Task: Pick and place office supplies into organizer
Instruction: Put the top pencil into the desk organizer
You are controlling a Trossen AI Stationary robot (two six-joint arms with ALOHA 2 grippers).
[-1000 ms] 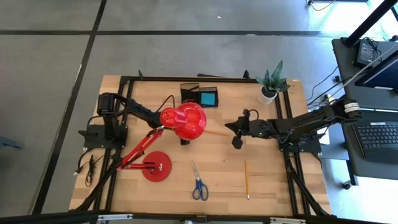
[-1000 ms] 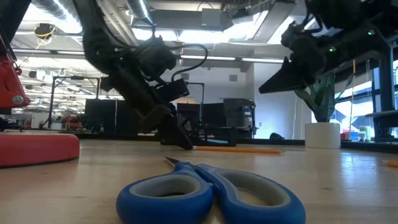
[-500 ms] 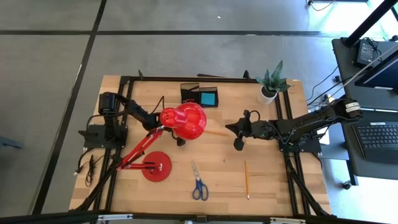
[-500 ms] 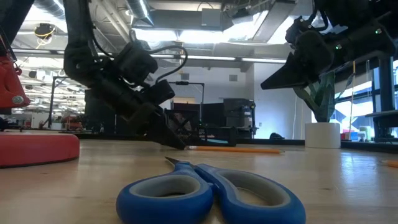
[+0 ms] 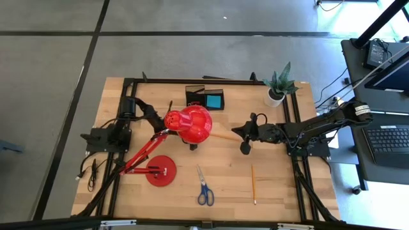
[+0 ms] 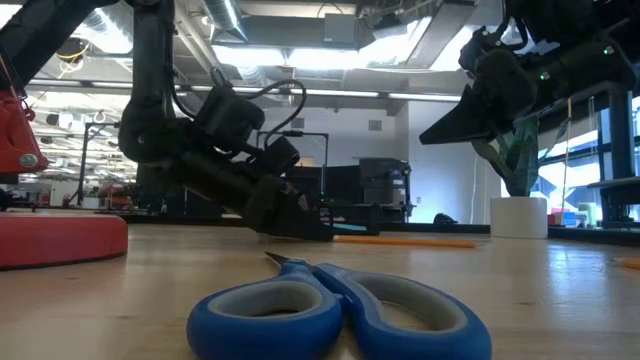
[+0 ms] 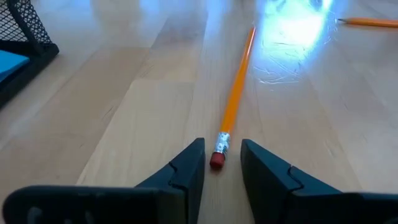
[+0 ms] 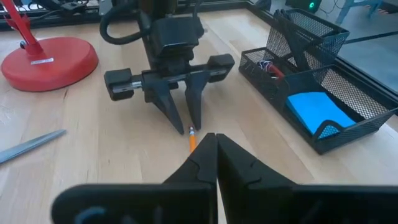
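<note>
Left hand [image 7: 219,163] lowered; orange pencil [image 7: 237,93] red-eraser end between fingers.

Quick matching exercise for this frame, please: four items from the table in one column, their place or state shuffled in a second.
1. blue-handled scissors
2. orange wooden pencil with red eraser
3. bright blue block
4. right gripper

a. inside the black mesh organizer
b. shut, above the table
c. table's near edge, beside the round red lamp base
d. eraser end between the left gripper fingers

Pairs: 1-c, 2-d, 3-a, 4-b
</note>
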